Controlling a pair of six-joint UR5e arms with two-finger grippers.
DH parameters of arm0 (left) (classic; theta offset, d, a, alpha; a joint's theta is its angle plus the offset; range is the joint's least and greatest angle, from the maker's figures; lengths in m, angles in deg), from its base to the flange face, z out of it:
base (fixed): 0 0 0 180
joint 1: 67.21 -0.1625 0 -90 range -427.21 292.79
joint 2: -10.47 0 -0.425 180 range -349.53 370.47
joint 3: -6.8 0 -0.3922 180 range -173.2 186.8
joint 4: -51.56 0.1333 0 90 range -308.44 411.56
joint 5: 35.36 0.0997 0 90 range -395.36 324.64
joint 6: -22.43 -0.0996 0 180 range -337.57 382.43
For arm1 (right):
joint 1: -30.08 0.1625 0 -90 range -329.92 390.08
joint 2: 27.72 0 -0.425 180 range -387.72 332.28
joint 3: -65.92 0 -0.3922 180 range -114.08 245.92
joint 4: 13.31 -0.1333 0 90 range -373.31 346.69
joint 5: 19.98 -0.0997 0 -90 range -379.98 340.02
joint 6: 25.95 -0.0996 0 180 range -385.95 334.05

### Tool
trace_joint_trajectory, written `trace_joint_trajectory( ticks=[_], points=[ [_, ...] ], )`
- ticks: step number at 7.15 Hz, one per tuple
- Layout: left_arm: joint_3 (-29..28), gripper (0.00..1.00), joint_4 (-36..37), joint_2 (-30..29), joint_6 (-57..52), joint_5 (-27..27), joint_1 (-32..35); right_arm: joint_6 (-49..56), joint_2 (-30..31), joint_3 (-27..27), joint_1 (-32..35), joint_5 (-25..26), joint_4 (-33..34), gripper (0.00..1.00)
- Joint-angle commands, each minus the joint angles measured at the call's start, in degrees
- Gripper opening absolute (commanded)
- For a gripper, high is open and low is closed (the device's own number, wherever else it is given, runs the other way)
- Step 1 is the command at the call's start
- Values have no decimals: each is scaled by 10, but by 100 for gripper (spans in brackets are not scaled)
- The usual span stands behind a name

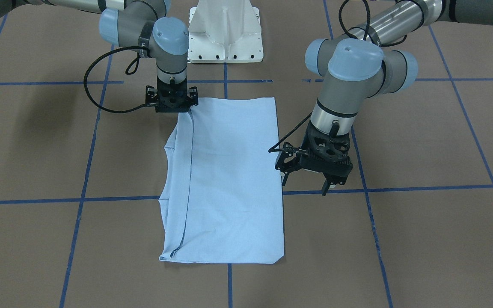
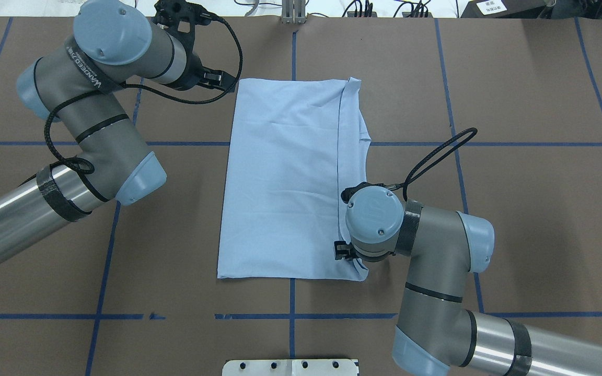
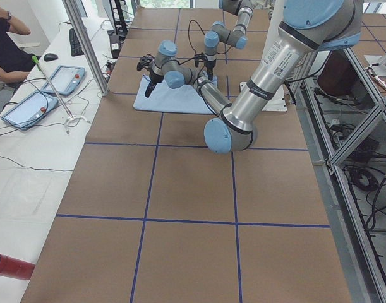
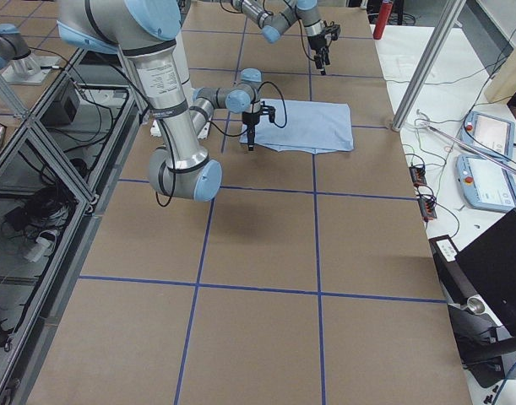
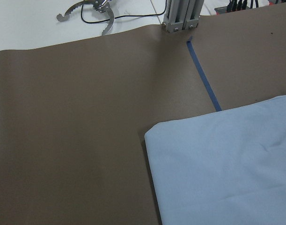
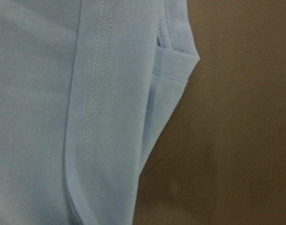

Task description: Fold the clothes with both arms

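The light blue T-shirt (image 1: 229, 179) lies flat on the brown table, folded into a long rectangle with a doubled strip along one long edge (image 2: 350, 156). My left gripper (image 1: 304, 187) hangs open above the table beside the shirt's other long edge, with nothing between its fingers. Its wrist view looks down on a shirt corner (image 5: 227, 164). My right gripper (image 1: 171, 102) is low over the shirt corner nearest the robot, at the doubled edge. Its fingers are hidden under the wrist, so I cannot tell whether they are open or shut. The right wrist view shows hem fabric (image 6: 86, 117) very close.
The white pedestal base (image 1: 225, 34) stands just behind the shirt. Blue tape lines (image 1: 422, 188) grid the table. A metal post (image 5: 180, 14) rises at the far edge. A person (image 3: 3, 44) sits at a side bench with tablets (image 3: 28, 107).
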Motion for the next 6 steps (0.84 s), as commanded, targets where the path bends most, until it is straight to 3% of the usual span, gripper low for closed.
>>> trace_joint_trajectory(
  ticks=[1, 4, 6],
  points=[
    [-8, 100, -16, 1, 3, 0, -1, 4, 25, 4, 29, -5, -3, 100],
    [-8, 100, -16, 1, 3, 0, -1, 10, 32, 41, 50, -17, 0, 100],
    [-8, 100, -16, 1, 2, 0, -1, 14, -13, 19, 67, -40, -7, 100]
  ],
)
